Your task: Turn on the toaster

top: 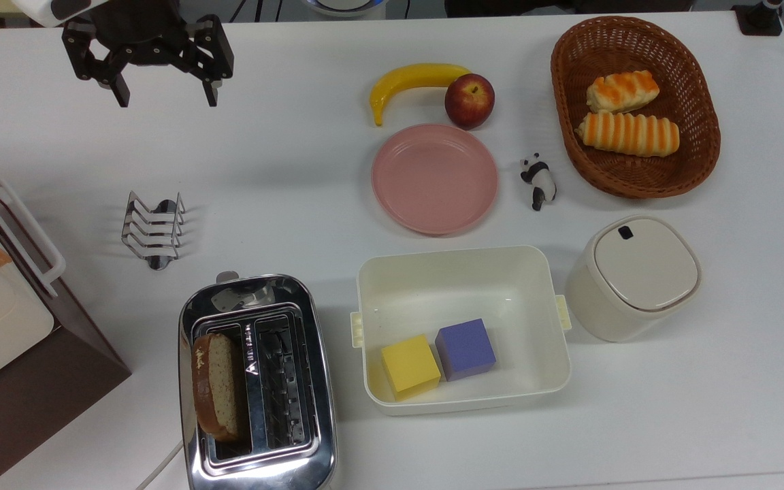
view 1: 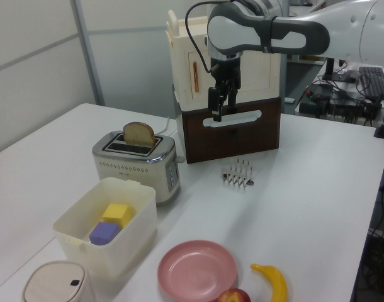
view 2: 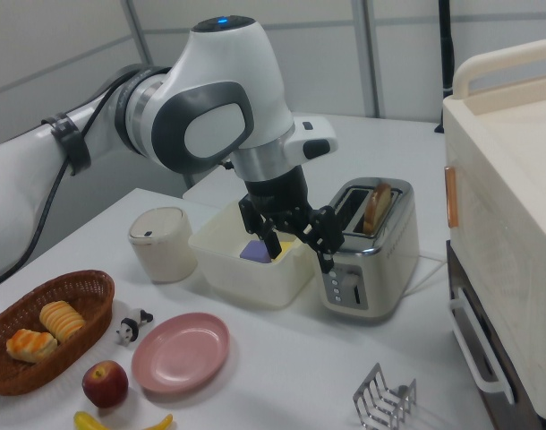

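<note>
Top view: gripper (top: 164,95) at upper left of frame, jaws apart and holding nothing, above the white surface (top: 283,170); chrome toaster (top: 256,381) at lower left-centre with a bread slice (top: 215,384) in its left slot, wire toast rack (top: 152,228) between the two. Left view: toaster (view 1: 138,165) at left-centre beside the cream bin (view 1: 107,226), gripper (view 1: 218,112) up in front of the brown-and-white box (view 1: 230,94). Right view: toaster (view 2: 371,246) at centre-right, gripper (view 2: 300,249) hanging open just left of it.
</note>
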